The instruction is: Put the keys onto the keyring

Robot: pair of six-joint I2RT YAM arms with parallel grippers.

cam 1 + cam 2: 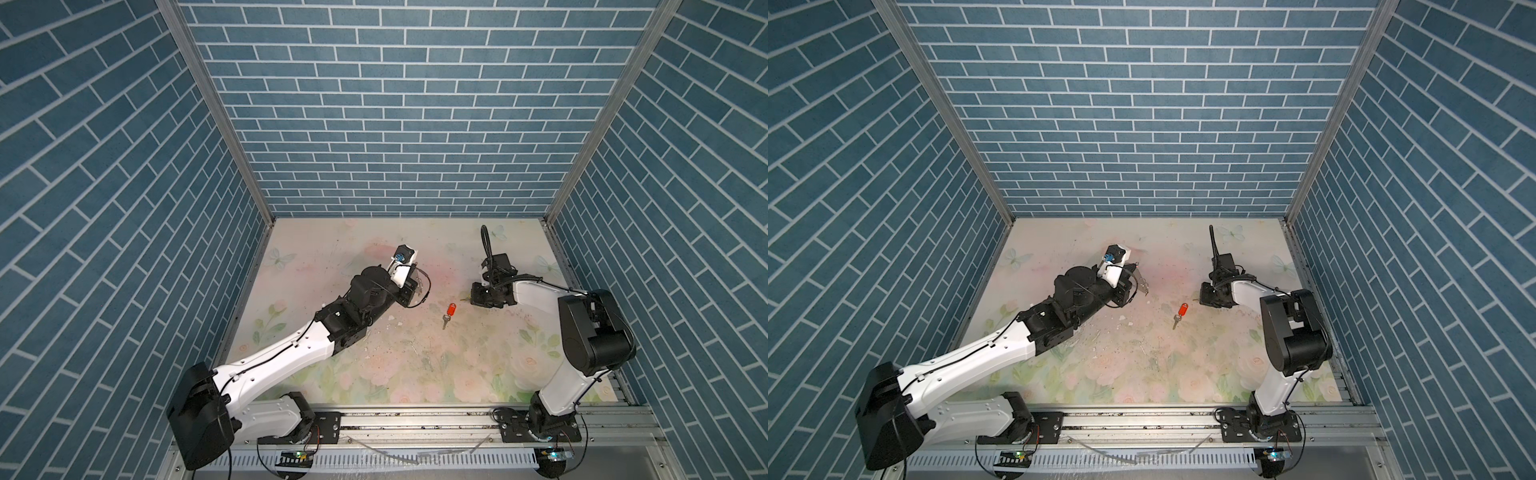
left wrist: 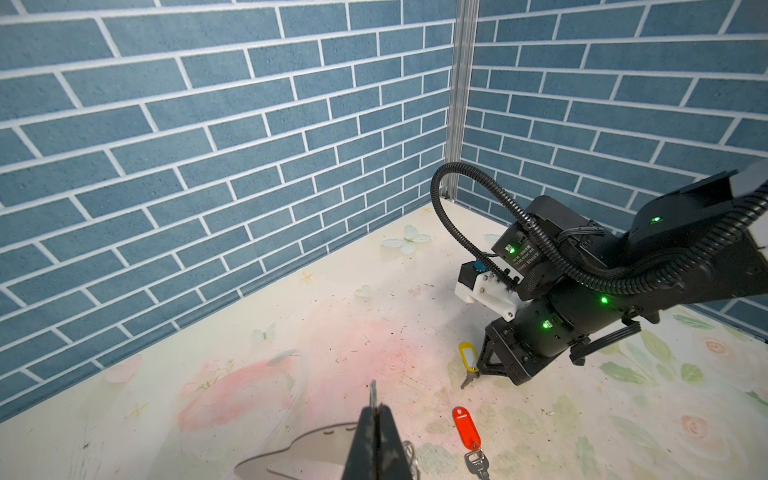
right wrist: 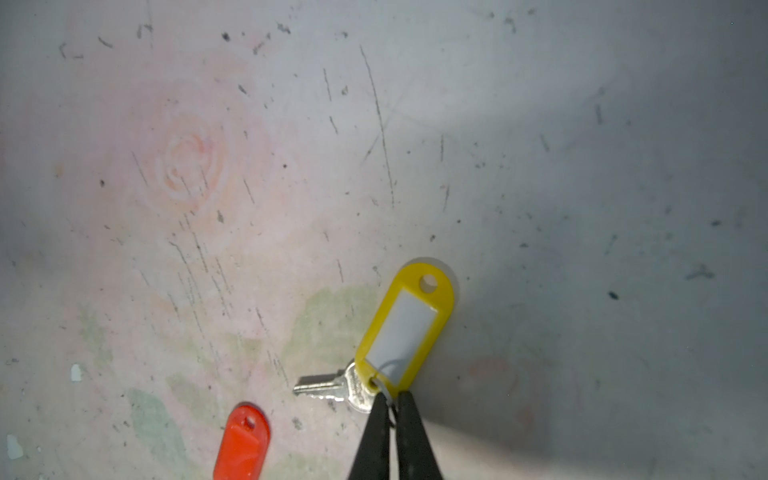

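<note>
A: Where is the keyring?

B: Your left fingers are clenched on it. In both top views the keyring shows as silver rings just beside the fingers.

A: And the keys?

B: The red-tagged key lies flat on the surface between your two arms, and nothing touches it. The yellow-tagged key is near it, toward your right arm. Your right fingers point down at the surface, grasping the little ring that joins its tag to the key.

A: Is it lifted?

B: No. The key looks to lie on the surface.
</note>
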